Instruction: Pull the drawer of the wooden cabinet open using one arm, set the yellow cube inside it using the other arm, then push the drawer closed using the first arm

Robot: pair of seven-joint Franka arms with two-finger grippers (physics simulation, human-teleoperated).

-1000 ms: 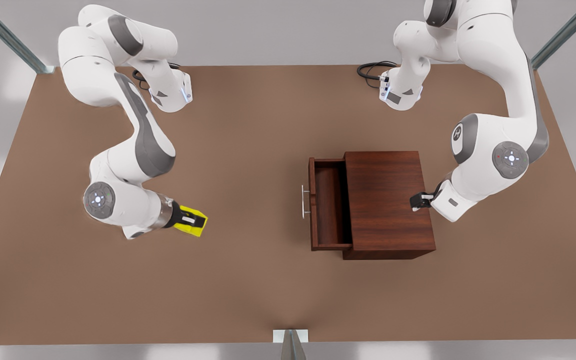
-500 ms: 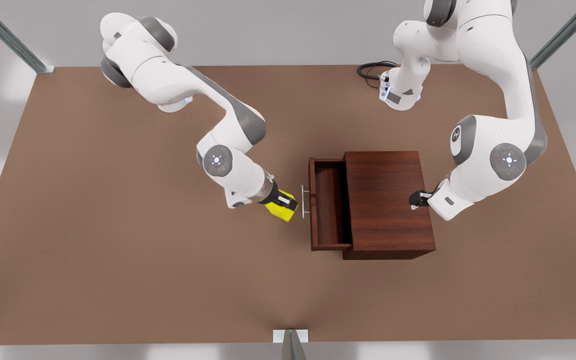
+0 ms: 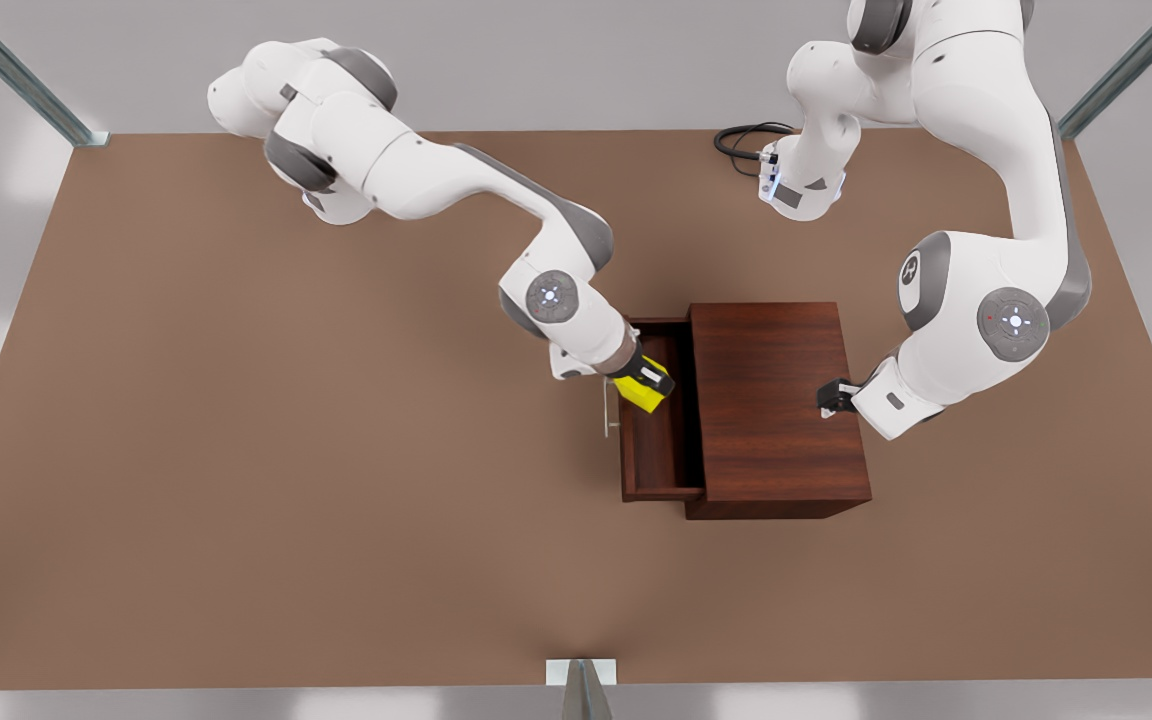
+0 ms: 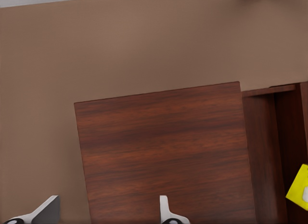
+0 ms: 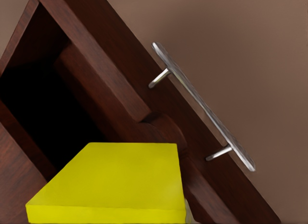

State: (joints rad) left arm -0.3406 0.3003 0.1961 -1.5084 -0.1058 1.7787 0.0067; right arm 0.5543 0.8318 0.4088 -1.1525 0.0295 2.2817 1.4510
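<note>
While over drawer [image 3: 651,455], yellow cube [image 3: 642,398] in right end effector's [image 3: 649,386] grip; left end effector [image 3: 829,400] (cropped) agape over cabinet [image 3: 776,440]

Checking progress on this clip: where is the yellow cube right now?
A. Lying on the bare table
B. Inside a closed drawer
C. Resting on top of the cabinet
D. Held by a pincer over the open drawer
D: the right pincer grips the yellow cube above the pulled-out drawer, while the left pincer waits over the wooden cabinet.

Simulated lab — bare brown table [image 3: 236,480], metal frame posts [image 3: 16,75]
</note>
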